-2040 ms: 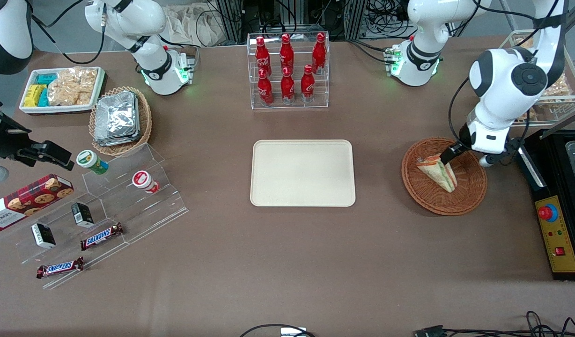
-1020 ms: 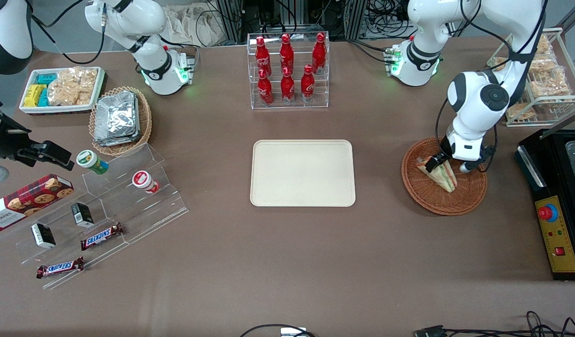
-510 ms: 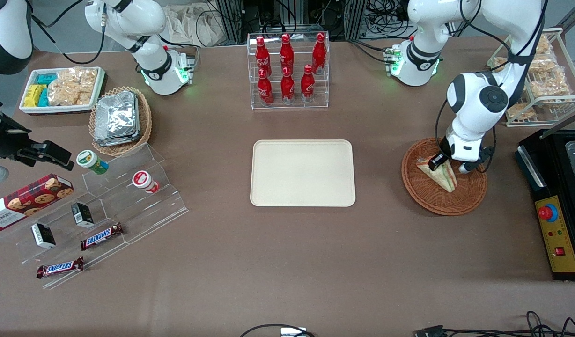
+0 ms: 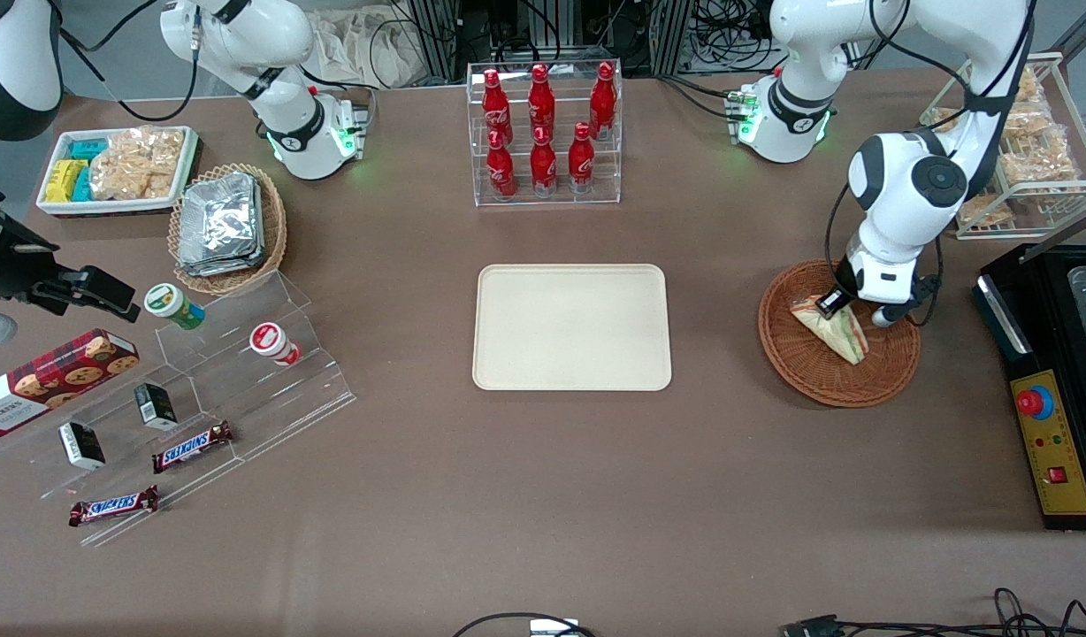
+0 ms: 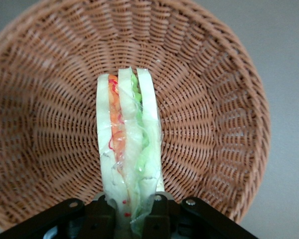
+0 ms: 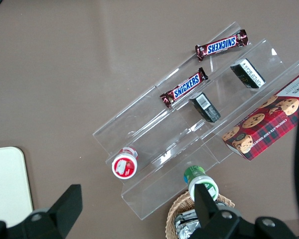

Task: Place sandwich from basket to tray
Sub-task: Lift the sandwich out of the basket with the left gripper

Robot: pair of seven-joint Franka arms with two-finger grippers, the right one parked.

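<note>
The pincer (image 4: 828, 303) is reaching down into the basket (image 4: 804, 367), its fingers (image 5: 100, 219) closing on either side of the sandwich's (image 4: 833, 327) wide end, likely so the wedge lifts without its layers splaying. The sandwich is lying in the basket, well apart from the tray (image 4: 571, 326) waiting mid-bench. The wrist view is showing both fingers pressing against the bread, while the front view is showing only one dark fingertip.

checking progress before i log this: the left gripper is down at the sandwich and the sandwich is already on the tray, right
Not quite. The gripper is down at the sandwich, with a finger on each side of its end in the left wrist view, but the sandwich is not on the tray. The front view shows it still lying in the basket, toward the working arm's end of the table, and the tray holds nothing.
</note>
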